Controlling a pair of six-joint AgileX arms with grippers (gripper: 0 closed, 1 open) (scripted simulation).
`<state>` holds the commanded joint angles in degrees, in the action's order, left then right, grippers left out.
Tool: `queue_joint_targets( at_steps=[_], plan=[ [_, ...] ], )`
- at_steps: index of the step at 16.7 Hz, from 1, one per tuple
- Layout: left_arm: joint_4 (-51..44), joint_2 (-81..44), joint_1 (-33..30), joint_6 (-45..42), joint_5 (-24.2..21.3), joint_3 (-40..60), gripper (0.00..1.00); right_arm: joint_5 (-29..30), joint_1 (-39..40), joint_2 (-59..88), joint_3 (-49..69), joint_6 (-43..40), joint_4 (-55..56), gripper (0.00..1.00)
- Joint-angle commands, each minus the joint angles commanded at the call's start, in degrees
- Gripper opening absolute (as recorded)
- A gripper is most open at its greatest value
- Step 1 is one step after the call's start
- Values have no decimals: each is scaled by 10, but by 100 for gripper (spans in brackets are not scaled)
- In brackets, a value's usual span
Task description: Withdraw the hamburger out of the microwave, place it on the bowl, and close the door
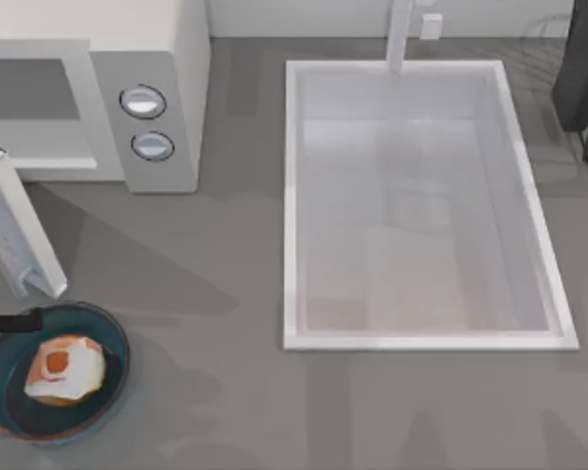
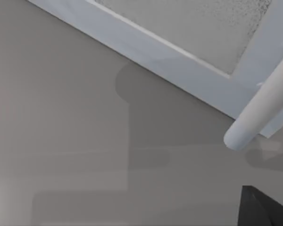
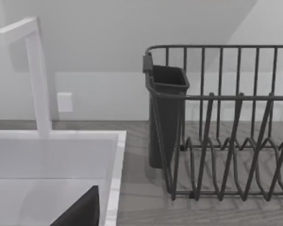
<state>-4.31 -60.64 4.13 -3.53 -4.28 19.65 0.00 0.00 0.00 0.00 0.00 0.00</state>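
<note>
We count five kinds of thing.
One microwave (image 1: 88, 88) with two knobs (image 1: 143, 102), one hamburger (image 1: 67, 369), one bowl (image 1: 113, 338), one sink (image 1: 294, 196), one dish rack (image 3: 226, 141).

door (image 1: 15, 230) cut by left edge | bowl (image 1: 113, 387) rim partly clipped | microwave (image 1: 167, 59) cavity seemingly unreadable

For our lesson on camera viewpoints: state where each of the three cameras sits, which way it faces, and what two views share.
Top view: above the table, looking down on microwave, open door, hamburger in bowl, sink.
Left wrist view: on the left arm, facing the door and its handle.
Right wrist view: on the right arm, facing dish rack, faucet.
Shared: top and right wrist views both show sink and faucet.
</note>
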Motion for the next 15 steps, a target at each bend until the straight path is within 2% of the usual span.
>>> queue_joint_targets(
  at_steps=[4, 11, 15],
  plan=[
    [11, -25, 0, 1, -1, 19, 0, 0, 0, 0, 0, 0, 0, 100],
    [90, -238, -15, 9, 8, 136, 0, 0, 0, 0, 0, 0, 0, 100],
    [118, -293, -21, 12, 11, 175, 0, 0, 0, 0, 0, 0, 0, 100]
  ],
)
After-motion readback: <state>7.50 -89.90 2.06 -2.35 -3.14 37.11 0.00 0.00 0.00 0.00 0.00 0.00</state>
